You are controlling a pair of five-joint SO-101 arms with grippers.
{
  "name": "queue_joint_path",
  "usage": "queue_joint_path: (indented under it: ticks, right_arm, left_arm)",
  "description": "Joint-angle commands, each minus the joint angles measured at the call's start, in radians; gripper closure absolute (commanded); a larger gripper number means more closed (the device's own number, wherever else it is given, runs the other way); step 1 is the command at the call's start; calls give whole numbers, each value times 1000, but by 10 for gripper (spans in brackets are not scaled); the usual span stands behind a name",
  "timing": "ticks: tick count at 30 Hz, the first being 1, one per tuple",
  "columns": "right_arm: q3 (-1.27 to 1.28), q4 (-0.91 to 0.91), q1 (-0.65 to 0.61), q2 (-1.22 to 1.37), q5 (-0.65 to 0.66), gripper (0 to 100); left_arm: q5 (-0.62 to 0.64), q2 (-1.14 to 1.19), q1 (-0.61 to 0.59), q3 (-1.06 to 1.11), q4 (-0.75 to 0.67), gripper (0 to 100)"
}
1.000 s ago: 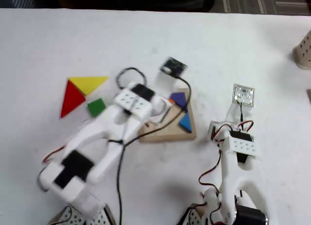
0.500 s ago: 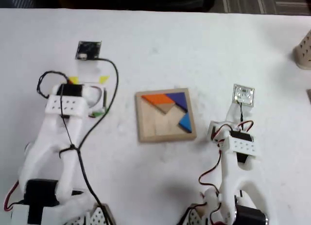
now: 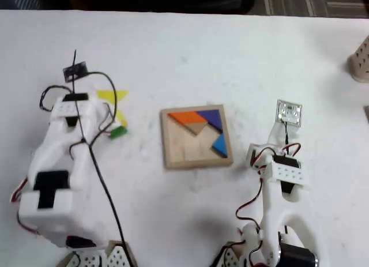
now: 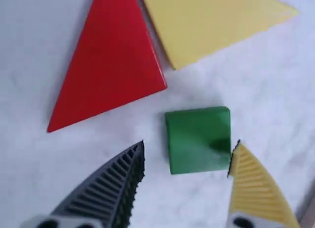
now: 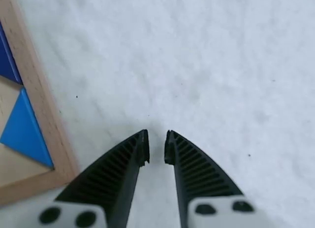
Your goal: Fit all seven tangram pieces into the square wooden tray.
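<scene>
The small green square wooden piece (image 4: pixel 198 139) lies flat on the white table (image 4: pixel 275 90), right between the fingertips of the left gripper (image 4: pixel 187 145), whose fingers stand wide apart with nothing clamped. It sits off centre in that gap, close against the yellow finger (image 4: pixel 252 183) and perhaps touching it, while the black finger (image 4: pixel 110 188) is apart from it. Being square, it has no long axis. Two of its sides face the fingers nearly flat-on, so I judge a straight closing would catch it, better still with the gripper shifted a little toward the yellow finger's side. Just beyond the fingertips lie the large red triangle (image 4: pixel 110 65) and the large yellow triangle (image 4: pixel 206 21), nearly touching each other and both apart from the square.

The square wooden tray (image 3: pixel 166 137) lies well off to the side of the left gripper, between the two arms. It holds an orange triangle (image 3: pixel 185 116), a dark blue triangle (image 3: pixel 213 118) and a small blue triangle (image 3: pixel 219 145), with bare wood left. The right gripper (image 5: pixel 156 139) hangs just beside the tray's corner, its fingers drawn almost together on nothing, so the left arm is plainly the nearer to the square.

The left wrist view gives the fit of fingers to square; the high view gives the way from there to the tray
</scene>
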Motion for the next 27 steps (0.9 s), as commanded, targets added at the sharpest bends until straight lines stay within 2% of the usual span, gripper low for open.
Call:
queue_joint_path:
  ticks: [1, 7, 13, 15, 21, 27]
  right_arm:
    - [-8, -16, -7, -28, 11, 939]
    - [-8, -16, -7, -28, 11, 939]
    - [-8, -16, -7, -28, 11, 939]
    - [-8, -16, -7, -28, 11, 939]
    - [-8, -16, -7, -28, 11, 939]
    - [-8, -16, -7, -28, 11, 939]
  left_arm:
    - [12, 90, -8, -164, 44, 706]
    - [20, 196, 31, -288, 150, 706]
    - [23, 200, 56, -301, 143, 710]
    - [21, 200, 76, -301, 143, 750]
    - [14, 200, 88, -301, 150, 964]
    - [-37, 199, 90, -304, 161, 976]
